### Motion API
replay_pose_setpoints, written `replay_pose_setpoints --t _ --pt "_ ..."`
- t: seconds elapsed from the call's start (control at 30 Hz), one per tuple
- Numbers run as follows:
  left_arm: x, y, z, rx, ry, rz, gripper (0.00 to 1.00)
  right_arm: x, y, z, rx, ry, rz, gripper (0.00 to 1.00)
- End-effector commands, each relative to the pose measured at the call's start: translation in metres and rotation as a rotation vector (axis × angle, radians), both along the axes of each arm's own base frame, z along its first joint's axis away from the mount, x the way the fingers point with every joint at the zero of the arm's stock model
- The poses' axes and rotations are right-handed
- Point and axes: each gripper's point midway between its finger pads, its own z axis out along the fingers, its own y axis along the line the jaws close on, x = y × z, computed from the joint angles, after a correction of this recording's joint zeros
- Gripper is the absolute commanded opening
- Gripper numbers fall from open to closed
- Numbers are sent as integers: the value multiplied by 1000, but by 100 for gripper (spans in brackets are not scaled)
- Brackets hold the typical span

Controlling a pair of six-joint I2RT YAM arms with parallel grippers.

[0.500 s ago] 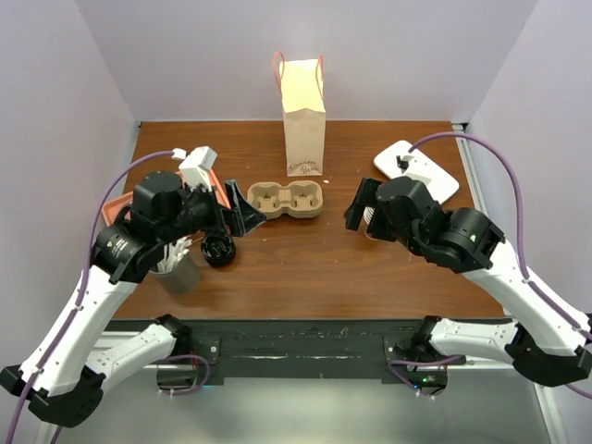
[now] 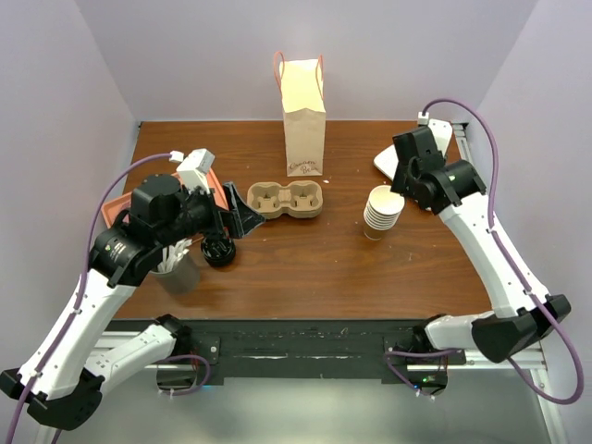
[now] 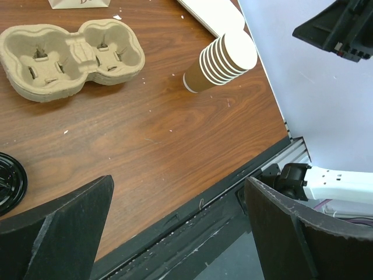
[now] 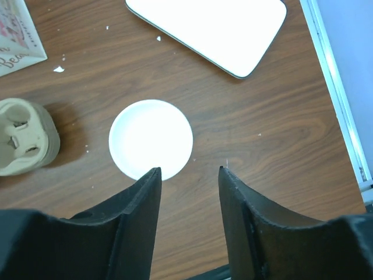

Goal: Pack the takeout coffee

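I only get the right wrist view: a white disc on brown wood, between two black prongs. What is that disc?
Observer: It is the top of a stack of lidless cream paper cups, standing upright.
Visitor: And the beige lump at my left edge?
Observer: That is one end of a beige moulded-pulp two-cup carrier. Both of its wells are empty.
Visitor: Is there a second set of prongs?
Observer: Yes, the left tool hangs wide open, holding nothing.
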Motion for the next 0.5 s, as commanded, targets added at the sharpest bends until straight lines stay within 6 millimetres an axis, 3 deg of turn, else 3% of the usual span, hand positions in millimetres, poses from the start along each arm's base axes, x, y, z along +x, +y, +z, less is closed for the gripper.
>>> replay_pose_setpoints --t 0.0,0.17,0.47 --pt "2 -1 3 1 -15 -1 99 21 -3 -12 17 22 65 46" --pt "1 -3 -5 7 4 -13 99 37 1 -39 87 102 93 40" --pt "2 -4 -13 19 24 -15 98 39 -12 -72 118 185 115 37"
